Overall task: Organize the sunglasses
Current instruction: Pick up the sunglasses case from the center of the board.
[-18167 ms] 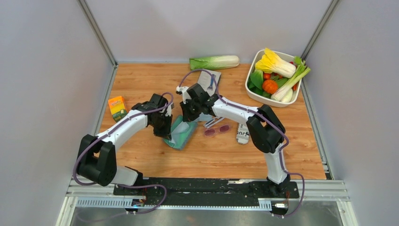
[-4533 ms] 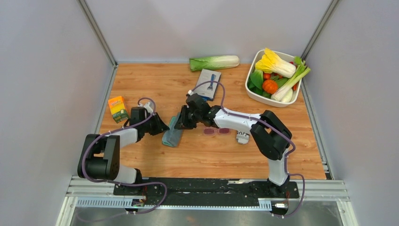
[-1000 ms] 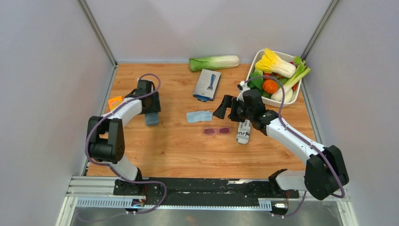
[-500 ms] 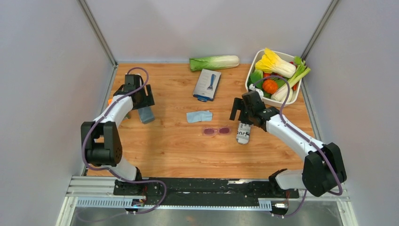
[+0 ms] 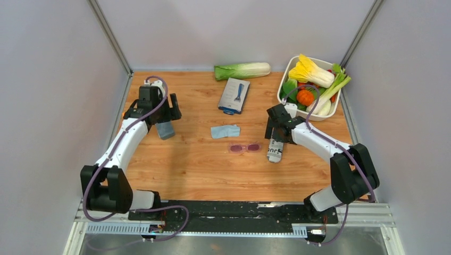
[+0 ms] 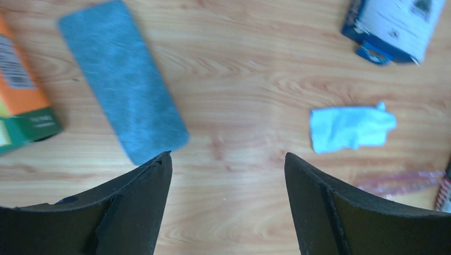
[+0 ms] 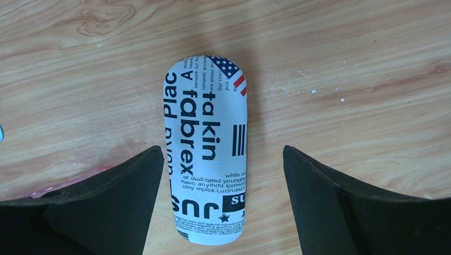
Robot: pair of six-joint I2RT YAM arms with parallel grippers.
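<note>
Near to far on your worktop [image 5: 213,170]:

- The sunglasses [image 5: 244,147] lie flat about mid-worktop, pink lenses up. They are loose, in no case, and nothing touches them.
- Just right of them is a white printed case [image 5: 275,150], closed, with its long axis running towards you.
- Your right fingers [image 7: 106,212] hang over that case, spread wide, one on each side. Bare wood shows in both gaps, so they are gripping nothing. The right wrist view catches only a pink sliver of the sunglasses at lower left.
- One row back is a light blue cloth [image 5: 225,130], crumpled, just beyond the sunglasses and apart from them.
- Same depth, far left, is the grey-blue case [image 5: 165,129], closed, flat and skewed.
- Your left fingers [image 6: 143,212] are above the worktop near the grey-blue case, wide apart and empty. In the left wrist view the case sits ahead and to the left of them.
- An orange-green box [image 6: 21,101] sits just beside the grey-blue case.
- Further back is a blue-white packet [image 5: 234,95], lying flat.
- At the back edge is a napa cabbage [image 5: 242,70] on its side.
- In the far right corner is a white tub [image 5: 287,74], full of vegetables.
</note>
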